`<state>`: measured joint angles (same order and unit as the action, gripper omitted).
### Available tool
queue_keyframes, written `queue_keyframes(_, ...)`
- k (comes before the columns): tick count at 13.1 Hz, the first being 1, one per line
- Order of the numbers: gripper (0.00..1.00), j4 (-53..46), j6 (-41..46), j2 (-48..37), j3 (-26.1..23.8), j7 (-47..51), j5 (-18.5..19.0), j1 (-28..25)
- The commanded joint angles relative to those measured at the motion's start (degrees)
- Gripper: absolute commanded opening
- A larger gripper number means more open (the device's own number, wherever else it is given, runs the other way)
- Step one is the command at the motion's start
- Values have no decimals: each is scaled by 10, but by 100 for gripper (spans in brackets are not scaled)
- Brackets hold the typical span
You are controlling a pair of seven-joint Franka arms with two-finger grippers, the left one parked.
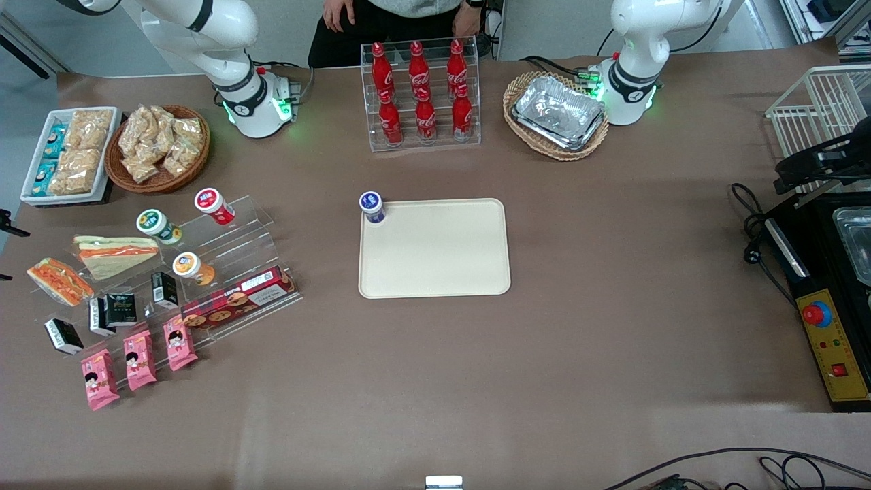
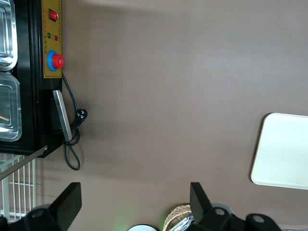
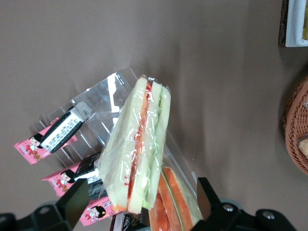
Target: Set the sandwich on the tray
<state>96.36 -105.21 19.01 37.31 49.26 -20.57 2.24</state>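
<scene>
Sandwich (image 3: pixel 139 149) clear-wrapped, seemingly red-green filling, end effector (image 3: pixel 139 202) above

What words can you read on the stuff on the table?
"Coca-Cola": on the red bottles.
Cookie box, cup lids, pink packets: print too blurred to read.
The open tool hangs over the clear shelf; no words on it.

You have the sandwich (image 1: pixel 60 280) on the stand (image 1: pixel 235 238) near the tabletop's working-arm edge, beside the larger sandwich (image 1: pixel 112 253). The tray (image 1: pixel 435 252) lies mid-tabletop, well apart, a cup (image 1: pixel 372 206) on its corner. The gripper (image 3: pixel 139 201) hangs above both sandwiches.
</scene>
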Motion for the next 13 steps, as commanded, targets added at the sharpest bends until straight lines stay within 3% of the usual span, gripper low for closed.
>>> queue_keyframes(1, 100, 1, -25, 15, 0, -14, -29, 2)
queue_keyframes(13, 100, 40, -29, 25, 0, -47, -101, 11)
